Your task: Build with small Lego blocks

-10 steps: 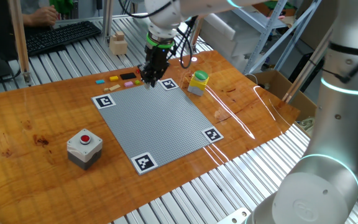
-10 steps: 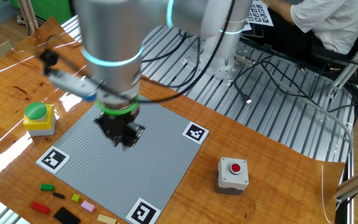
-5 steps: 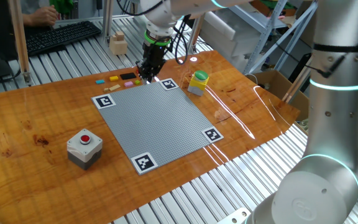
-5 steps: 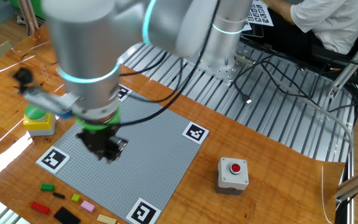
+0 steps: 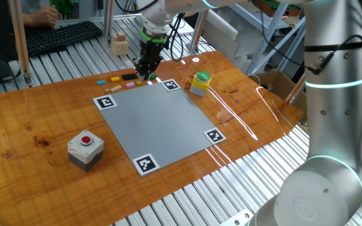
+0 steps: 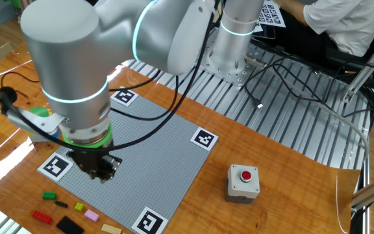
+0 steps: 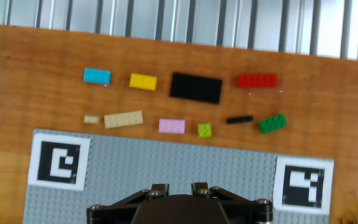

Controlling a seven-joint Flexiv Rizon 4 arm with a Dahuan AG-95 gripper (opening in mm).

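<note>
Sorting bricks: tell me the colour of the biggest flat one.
Black, clearest in the hand view.

The claw (image 7: 173, 190) fingertips show at the hand view's bottom edge.

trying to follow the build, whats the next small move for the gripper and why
Probably ease on past the plate edge and lower toward one brick. The gripper hangs over the grey studded plate near its edge, holding nothing visible, while the small Lego blocks lie loose on the wood just beyond, none on the plate.
</note>
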